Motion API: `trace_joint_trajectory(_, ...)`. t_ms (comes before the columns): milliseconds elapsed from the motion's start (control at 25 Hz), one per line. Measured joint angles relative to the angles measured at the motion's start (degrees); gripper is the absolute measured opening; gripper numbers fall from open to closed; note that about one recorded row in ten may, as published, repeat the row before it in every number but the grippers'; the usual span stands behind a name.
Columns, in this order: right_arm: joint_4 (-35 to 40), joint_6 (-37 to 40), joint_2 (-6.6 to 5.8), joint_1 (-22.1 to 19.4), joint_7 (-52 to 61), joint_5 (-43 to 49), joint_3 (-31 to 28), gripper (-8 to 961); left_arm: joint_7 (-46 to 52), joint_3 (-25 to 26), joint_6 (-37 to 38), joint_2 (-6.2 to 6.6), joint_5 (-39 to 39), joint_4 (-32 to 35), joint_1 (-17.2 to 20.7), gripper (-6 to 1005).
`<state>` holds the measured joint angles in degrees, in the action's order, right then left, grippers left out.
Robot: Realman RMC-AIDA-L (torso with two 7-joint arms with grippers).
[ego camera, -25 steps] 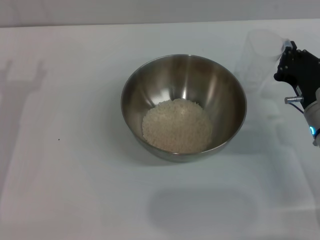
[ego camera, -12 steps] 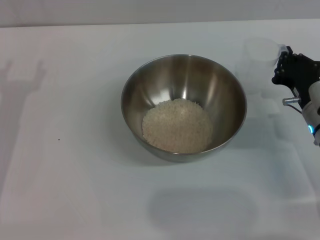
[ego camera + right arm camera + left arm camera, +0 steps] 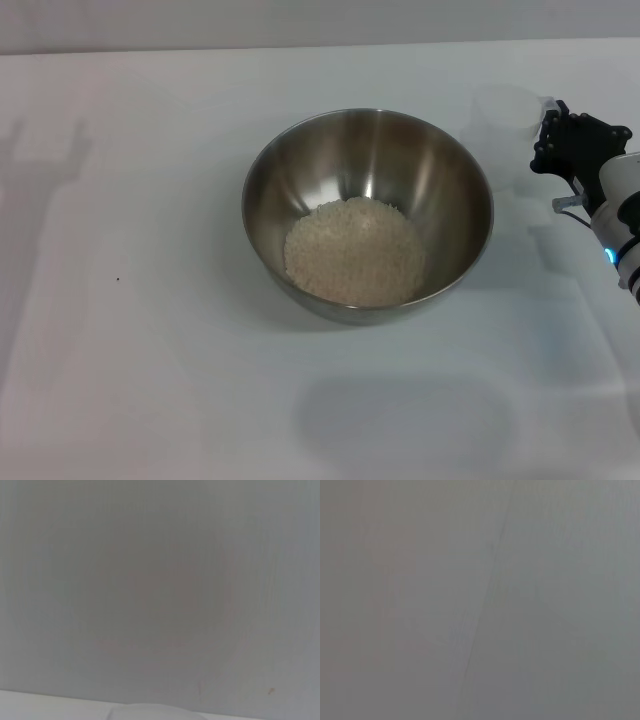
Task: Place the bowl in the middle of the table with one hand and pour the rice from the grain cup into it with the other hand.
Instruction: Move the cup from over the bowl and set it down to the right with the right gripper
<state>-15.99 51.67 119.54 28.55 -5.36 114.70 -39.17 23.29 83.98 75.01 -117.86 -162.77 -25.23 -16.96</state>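
Note:
The steel bowl (image 3: 268, 165) stands in the middle of the white table (image 3: 140, 360), and a heap of rice (image 3: 354, 250) covers its bottom. Just right of the bowl is the clear grain cup (image 3: 506, 117), upright, low over the table and looking empty. My right gripper (image 3: 548, 128) is shut on the cup's right side, with the black fingers (image 3: 566, 140) against its wall. In the right wrist view a pale curved edge, perhaps the cup rim (image 3: 150, 712), shows along one border. My left gripper is out of view; the left wrist view is only plain grey.
Faint shadows lie on the table at the far left (image 3: 45, 150) and in front of the bowl (image 3: 400, 420). The table's back edge (image 3: 300, 48) runs along the top of the head view.
My right gripper has moved left and down with the grain cup, bringing it upright and lower beside the bowl. The bowl and the rice have not moved.

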Motion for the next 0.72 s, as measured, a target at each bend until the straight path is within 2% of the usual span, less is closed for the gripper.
trace_joint_trajectory(560,-0.01,-2.09,-0.09,0.96,0.01,0.38,0.46,13,-0.05,0.13,0.05,0.05,-0.01,0.00,0.00,864)
trace_joint_trajectory(720,0.00,-2.13,-0.09,0.98,-0.01,0.41,0.49,66,-0.05,0.13,0.05,0.06,0.00,0.00,0.00,864)
